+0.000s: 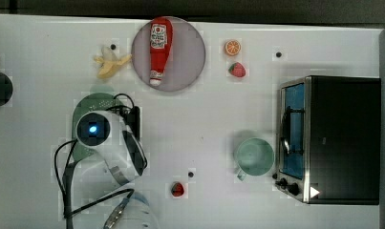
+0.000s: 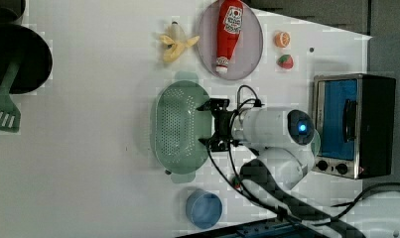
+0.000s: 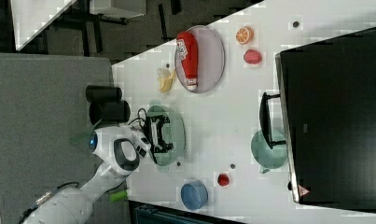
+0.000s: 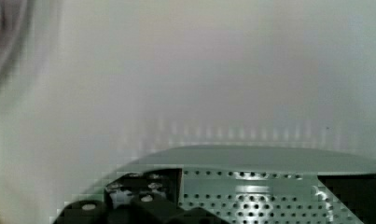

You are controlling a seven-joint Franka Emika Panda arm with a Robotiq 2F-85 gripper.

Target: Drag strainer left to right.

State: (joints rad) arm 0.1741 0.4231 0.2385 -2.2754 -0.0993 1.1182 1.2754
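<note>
A: How many of each thing lie on the white table (image 1: 204, 124)?

B: One strainer (image 2: 180, 130), one mint mug (image 1: 254, 156), one blue bowl (image 2: 203, 208), one ketchup bottle (image 1: 159, 50) on one grey plate (image 1: 190, 52), one banana (image 1: 110, 62), one orange half (image 1: 232, 47), one toaster oven (image 1: 333, 138). Two strawberries: one (image 1: 237, 69) beside the orange half, one (image 1: 177, 189) near the arm's base.

A: Any writing?

B: The ketchup label has print, too small to read.

A: Where is the strainer?

B: Towards the top view's left, below the banana, largely under the arm.

A: And the gripper (image 2: 207, 124)?

B: Spread wide, gripping nothing. In the left view its fingers (image 2: 203, 106) stand over the strainer's rim on the side nearest the arm.
</note>
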